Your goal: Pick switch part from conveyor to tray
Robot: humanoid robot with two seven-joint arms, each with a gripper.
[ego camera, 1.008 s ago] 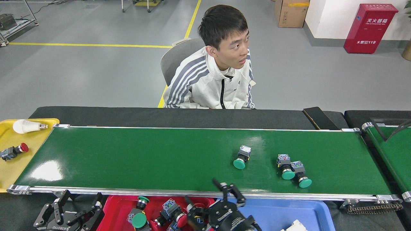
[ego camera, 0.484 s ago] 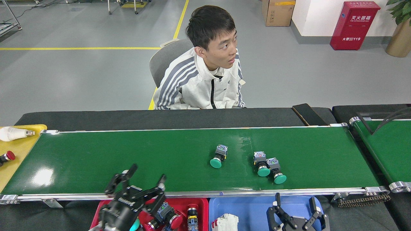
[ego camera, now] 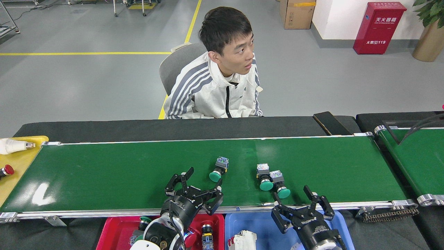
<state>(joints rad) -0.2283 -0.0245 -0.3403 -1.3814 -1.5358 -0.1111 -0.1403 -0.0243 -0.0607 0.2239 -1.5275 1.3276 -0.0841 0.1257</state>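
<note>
Three green-capped switch parts lie on the dark-green conveyor (ego camera: pixel 104 173): one (ego camera: pixel 218 169) near the middle, and a touching pair (ego camera: pixel 263 176) (ego camera: pixel 278 185) to its right. My left gripper (ego camera: pixel 203 184) is open over the belt's near side, just below and left of the single switch part, holding nothing. Open too, my right gripper (ego camera: pixel 293 199) sits at the near rail, just below the pair. The red tray (ego camera: pixel 114 229) under the near rail holds several switch parts; my left arm covers some of it.
A blue tray (ego camera: pixel 260 225) with white parts sits right of the red one. A yellow tray (ego camera: pixel 17 163) at the left end holds a bulb (ego camera: pixel 14 145) and a red switch (ego camera: pixel 6 170). A person (ego camera: pixel 218 83) sits behind the belt. A second green belt (ego camera: pixel 419 159) lies at the right.
The switch parts have shifted left in the view. My left gripper has moved across from over the red tray onto the belt toward the single part; my right gripper has moved up to the rail below the pair.
</note>
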